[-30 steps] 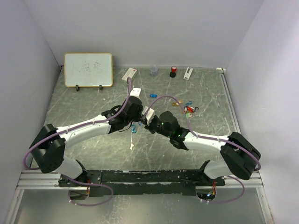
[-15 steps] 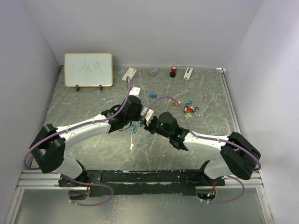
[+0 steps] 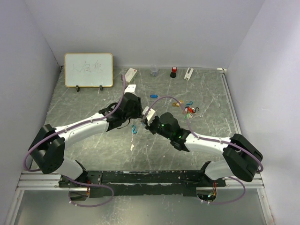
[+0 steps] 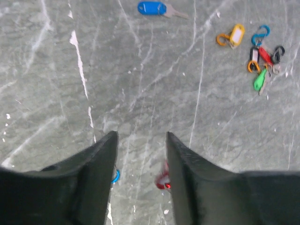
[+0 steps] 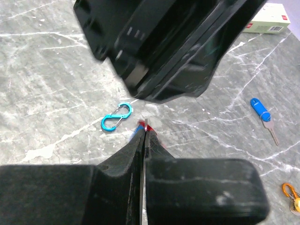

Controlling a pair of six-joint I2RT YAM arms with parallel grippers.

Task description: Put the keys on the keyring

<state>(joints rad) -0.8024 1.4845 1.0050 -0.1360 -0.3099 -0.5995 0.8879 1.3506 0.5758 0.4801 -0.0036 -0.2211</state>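
Backing away from its partner, the left end effector (image 4: 140,137) has parted its fingers and grips nothing. The right end effector (image 5: 145,128) is clenched, pinching a red tag (image 5: 139,125) at its tips. A blue-tagged key (image 4: 152,8) and clustered keys (image 4: 260,58) lie farther off on the table (image 4: 56,93).

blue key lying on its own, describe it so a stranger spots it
Start at the whiteboard on the far left and look right and slightly nearer. The blue key lies alone, left of the cluster of coloured tags, touching none of them.
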